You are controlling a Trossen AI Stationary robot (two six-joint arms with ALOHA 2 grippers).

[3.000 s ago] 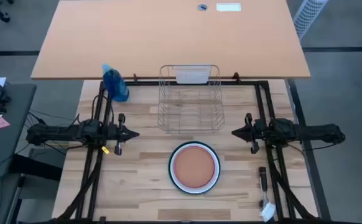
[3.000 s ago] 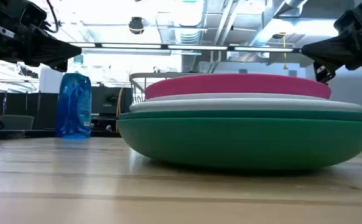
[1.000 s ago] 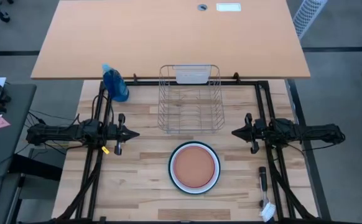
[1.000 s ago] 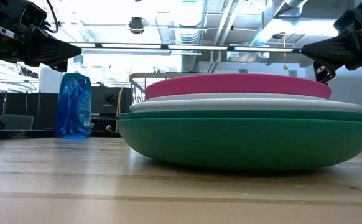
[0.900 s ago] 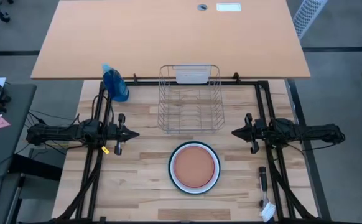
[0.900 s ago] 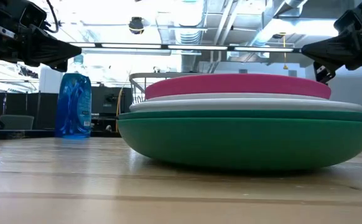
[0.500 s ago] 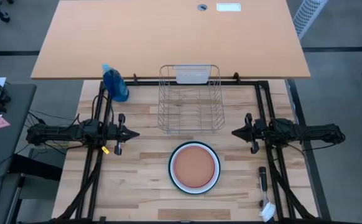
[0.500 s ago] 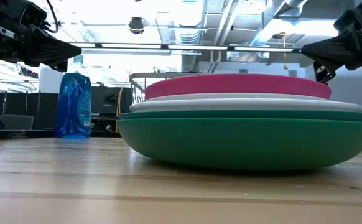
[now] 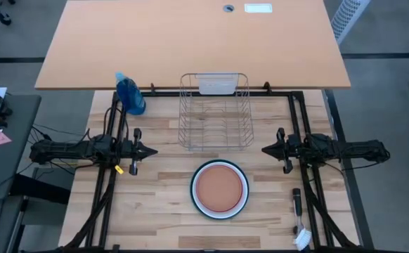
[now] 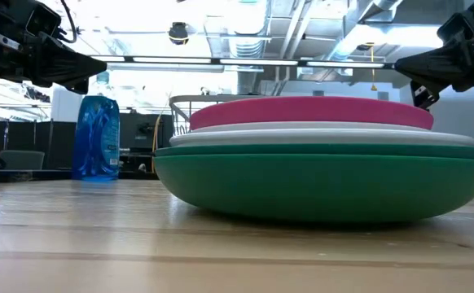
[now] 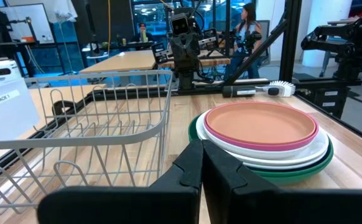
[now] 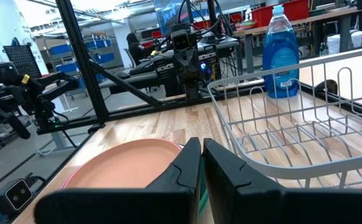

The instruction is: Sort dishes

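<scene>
Stack of dishes (image 9: 219, 188), salmon-orange plate uppermost, just in front of the wire rack (image 9: 216, 112). Left gripper (image 9: 150, 150) and right gripper (image 9: 265, 150) flank the rack's front corners, fingers pressed together, empty. Nothing has changed from the earlier frames.

the wire dish rack (image 9: 216, 121) stands on the wooden table (image 9: 162, 204), at the middle of its far edge, and holds a white card (image 9: 217, 85) at its far end. the blue dish soap bottle (image 9: 130, 94) stands upright to the left of the rack, near the table's far left corner. a dish brush (image 9: 299, 223) lies well away from the rack, by the table's near right edge. beyond the rack is a bare orange tabletop (image 9: 190, 42).
</scene>
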